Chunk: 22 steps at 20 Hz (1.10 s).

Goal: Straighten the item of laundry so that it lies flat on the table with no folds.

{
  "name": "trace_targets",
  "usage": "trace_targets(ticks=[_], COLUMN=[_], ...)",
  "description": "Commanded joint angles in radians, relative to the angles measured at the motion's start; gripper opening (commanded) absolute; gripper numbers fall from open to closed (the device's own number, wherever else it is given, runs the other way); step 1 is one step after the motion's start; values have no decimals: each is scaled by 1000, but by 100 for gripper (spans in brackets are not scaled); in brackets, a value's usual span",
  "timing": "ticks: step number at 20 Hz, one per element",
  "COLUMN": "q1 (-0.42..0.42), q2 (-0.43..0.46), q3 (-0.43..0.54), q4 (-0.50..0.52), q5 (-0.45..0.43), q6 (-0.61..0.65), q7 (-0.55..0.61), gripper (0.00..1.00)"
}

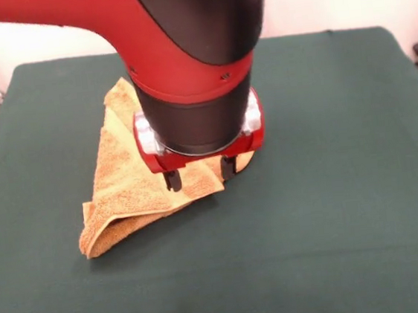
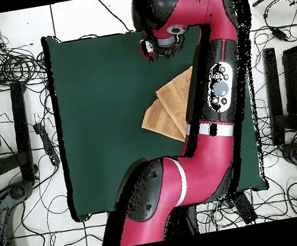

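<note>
Two spread, empty fingers of the gripper [image 1: 200,175] hang on the near side of the towel [image 1: 134,187], folded into a triangle left of the table [image 1: 349,209] centre; soft, light and limp, it seems best pinched at its near-left corner, which the arm [image 2: 201,127] partly hides from overhead.

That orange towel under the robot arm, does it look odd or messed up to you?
Yes. The towel is not spread out: it lies folded over itself in a rough triangle on the green table, with a doubled edge at its near corner. The gripper stands open over bare table on the near side of the towel. Nothing looks torn or spilled.
</note>
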Motion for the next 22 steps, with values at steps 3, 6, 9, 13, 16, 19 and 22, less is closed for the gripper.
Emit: trace_targets(ticks=[3,6,9,13,16,19,22], q1=[7,-5,-15,-27,-30,-35,-47], q2=[11,15,26,31,30,14,0], q3=[296,376,455,531,550,529,531], q4=[78,78,80,82,86,95,99], q5=[-169,-244,-311,-396,-434,-458,-476], q6=[65,64,68,85,106,129,122], q7=[173,171,176,161,160,151,146], gripper=[100,100,100,100,100,100,100])
